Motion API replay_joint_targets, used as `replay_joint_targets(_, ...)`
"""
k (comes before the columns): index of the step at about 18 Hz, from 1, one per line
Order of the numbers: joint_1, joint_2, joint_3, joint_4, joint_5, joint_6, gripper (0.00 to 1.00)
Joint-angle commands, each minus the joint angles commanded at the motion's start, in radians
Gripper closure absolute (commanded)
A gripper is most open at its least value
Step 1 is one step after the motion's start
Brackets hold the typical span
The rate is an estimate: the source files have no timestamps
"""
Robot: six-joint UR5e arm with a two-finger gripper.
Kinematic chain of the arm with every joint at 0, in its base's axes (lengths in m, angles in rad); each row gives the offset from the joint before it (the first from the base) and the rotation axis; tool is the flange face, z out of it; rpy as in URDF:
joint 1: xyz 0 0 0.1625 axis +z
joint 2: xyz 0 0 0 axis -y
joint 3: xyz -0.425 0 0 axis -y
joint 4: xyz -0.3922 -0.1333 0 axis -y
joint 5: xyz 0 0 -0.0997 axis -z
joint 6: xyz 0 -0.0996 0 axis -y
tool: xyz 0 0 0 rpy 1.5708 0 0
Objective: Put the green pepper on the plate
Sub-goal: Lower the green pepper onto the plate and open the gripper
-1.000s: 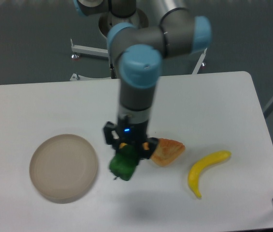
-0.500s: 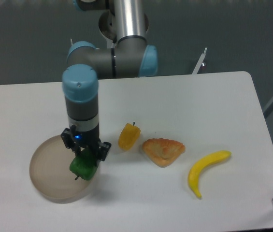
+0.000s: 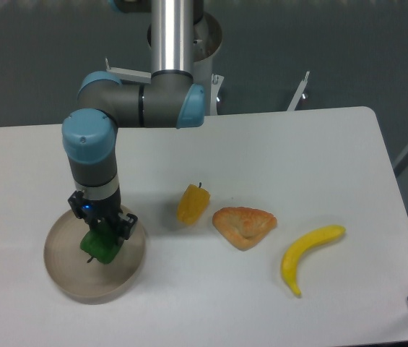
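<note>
One pincer [image 3: 102,233] grips one green pepper [image 3: 100,245], jaws closed on its sides, over the middle of the one plate [image 3: 63,269]; whether the pepper touches the plate cannot be told. To the pincer's right lie one yellow-orange pepper [image 3: 192,204], one pastry wedge [image 3: 244,225] and one banana [image 3: 306,255], spaced apart. The white worktop [image 3: 312,159] lies bare behind them, edges well away. A dark wall [image 3: 30,58] stands beyond.
</note>
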Motion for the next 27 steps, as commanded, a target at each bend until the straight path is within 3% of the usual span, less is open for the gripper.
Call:
replay_joint_targets(4,0.002,0.0,-0.014,0.0,-0.029,0.073,0.6)
replay_joint_targets(9,0.0,-0.032,-0.014,0.0,-0.043,0.073,0.6)
replay_joint_targets(21,0.008,-0.046,-0.014,0.0,-0.052,0.073,0.58)
replay_joint_targets(22,0.009,-0.045,-0.011,0.0,-0.052,0.071,0.54)
replay_joint_targets(23,0.014,-0.043,-0.008,0.0,-0.052,0.071,0.39)
replay_joint_targets(24,0.015,-0.041,-0.008,-0.002,-0.052,0.07,0.12)
replay_joint_targets(25,0.017,-0.04,-0.006,-0.002,-0.052,0.065,0.0)
replay_joint_targets(27,0.02,-0.032,-0.006,-0.003,-0.055,0.062,0.0)
